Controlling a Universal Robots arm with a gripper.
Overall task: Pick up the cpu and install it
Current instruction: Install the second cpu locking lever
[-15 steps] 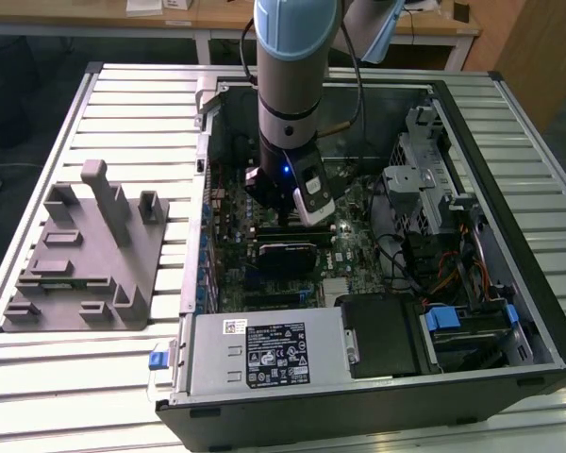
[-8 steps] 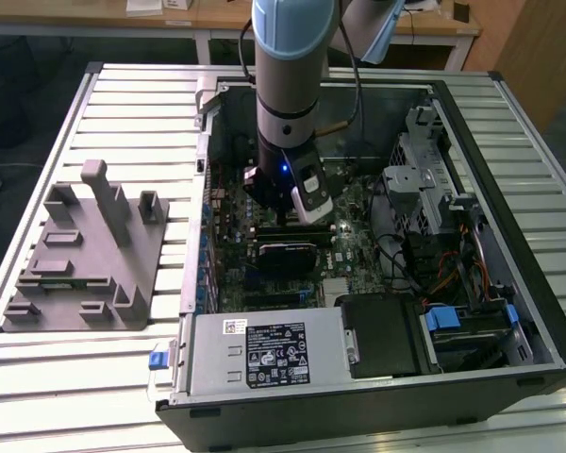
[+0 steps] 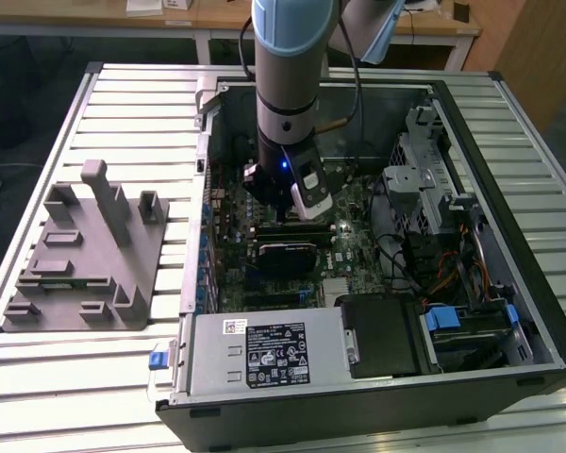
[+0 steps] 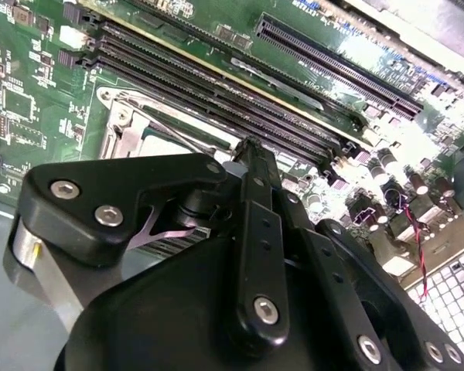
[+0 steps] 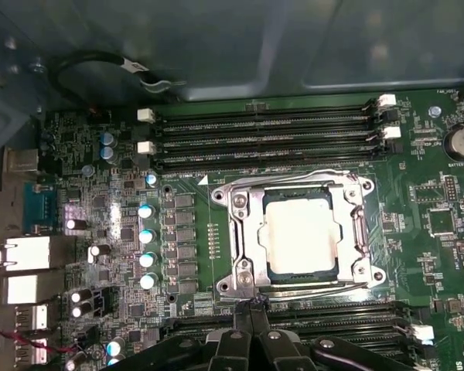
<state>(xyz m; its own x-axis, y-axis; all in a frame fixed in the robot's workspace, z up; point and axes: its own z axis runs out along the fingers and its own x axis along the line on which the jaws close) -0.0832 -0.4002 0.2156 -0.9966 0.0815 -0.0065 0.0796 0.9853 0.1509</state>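
The gripper's (image 4: pixel 251 147) matte black bolted linkage bulks nearest in the second wrist view, its jaws drawn together on nothing. Beneath spreads the green motherboard (image 5: pixel 100 193). The pale square cpu (image 5: pixel 302 234) sits inside the shiny metal-framed socket (image 5: pixel 240 232).

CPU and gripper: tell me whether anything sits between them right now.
The socket's metal frame edge and lever do. In the first wrist view the cpu lies flat inside the socket frame, its pale top uncovered. The gripper hovers beside the frame's edge, above the memory slots, with that edge and the lever between it and the cpu.
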